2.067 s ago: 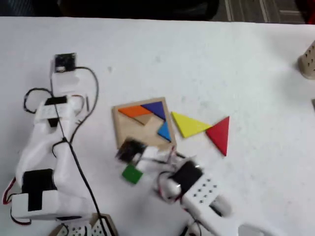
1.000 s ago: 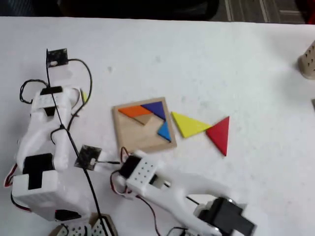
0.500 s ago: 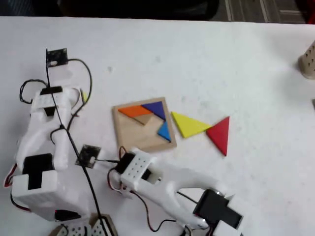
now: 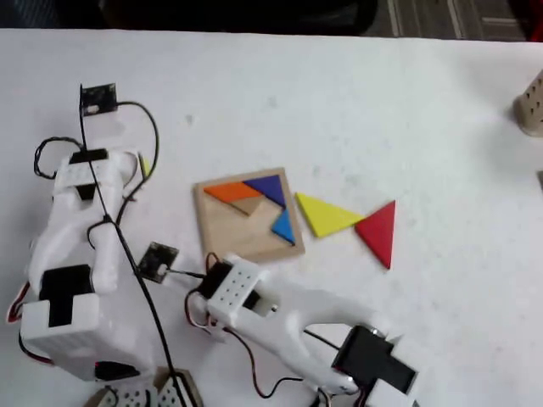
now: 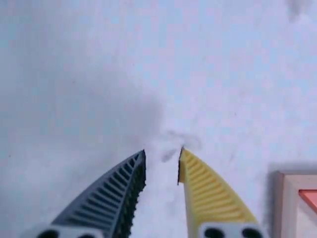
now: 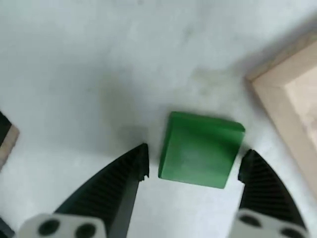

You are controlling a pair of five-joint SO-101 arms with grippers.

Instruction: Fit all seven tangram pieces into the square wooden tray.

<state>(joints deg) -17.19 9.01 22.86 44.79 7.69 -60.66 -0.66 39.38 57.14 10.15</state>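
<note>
The square wooden tray lies mid-table with an orange piece, a dark blue piece and a light blue piece in it. A yellow triangle and a red triangle lie on the table just right of the tray. A green square rests flat on the table between the spread fingers of my right gripper, untouched, close to the tray's corner. The right arm covers it from above. My left gripper hangs over bare table left of the tray, narrowly open and holding nothing.
The left arm and its black cables take up the table's left side. A perforated beige object stands at the right edge. Perforated, tan-rimmed parts sit at the front edge. A brown and black item lies off to one side of the right gripper.
The right arm swung left and down over the green square, which it now covers from above. The left arm drew back slightly early on, then held still.
</note>
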